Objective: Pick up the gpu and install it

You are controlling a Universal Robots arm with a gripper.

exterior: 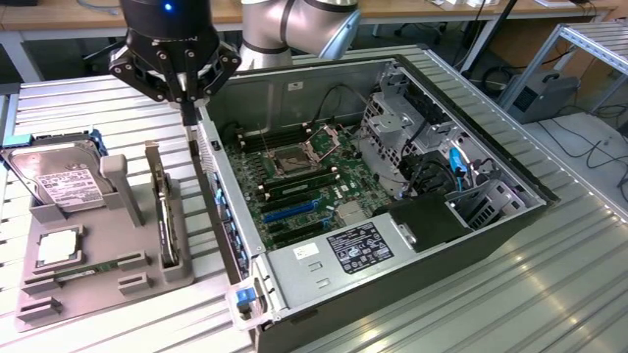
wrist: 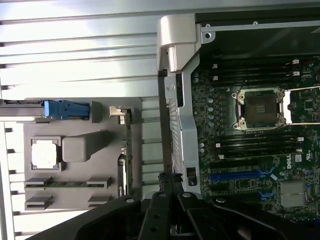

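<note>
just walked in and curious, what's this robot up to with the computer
The robot arm's pincer hangs shut and apparently empty over the gap between the gray parts holder and the open computer case. The gpu stands on edge in the holder, not yet picked up.

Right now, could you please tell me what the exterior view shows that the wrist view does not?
Exterior view's extras: the labelled face of the hard drive, the drive cage, the black box near it, and the robot arm behind. Wrist view's extras: a straight-down look at the top edge of the case wall, right under the shut gripper. Shared: the grey holder with the graphics card standing in it, the silver chip, the memory stick, and the processor socket.
</note>
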